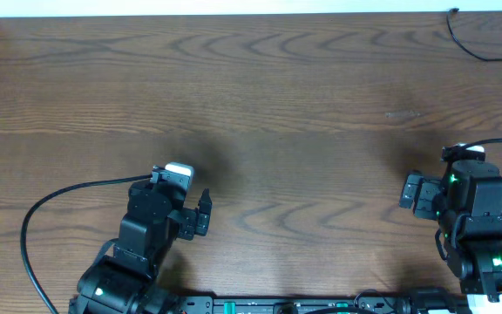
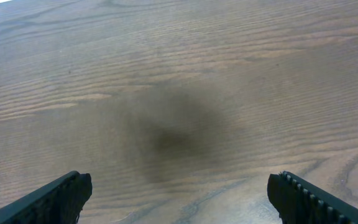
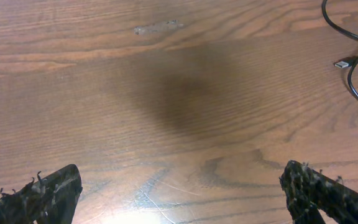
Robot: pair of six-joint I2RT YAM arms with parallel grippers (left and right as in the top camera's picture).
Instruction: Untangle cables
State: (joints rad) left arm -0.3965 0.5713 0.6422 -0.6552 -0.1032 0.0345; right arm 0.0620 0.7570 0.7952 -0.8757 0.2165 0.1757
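Thin black cables [image 1: 476,51] lie at the table's far right corner and run off the right edge. In the right wrist view they show at the upper right [image 3: 355,87], with a small silver plug end [image 3: 342,63] among the loops. No whitish cord is in view. My left gripper [image 1: 200,212] is open and empty high over bare wood at the front left [image 2: 179,199]. My right gripper [image 1: 415,193] is open and empty at the front right [image 3: 179,196], well short of the cables.
Thicker black arm cables [image 1: 499,140] curve over the table at the left [image 1: 26,228] and beside the right arm. A pale scuff [image 3: 157,27] marks the wood ahead of the right gripper. The brown wooden table [image 1: 260,96] ends at a white back edge.
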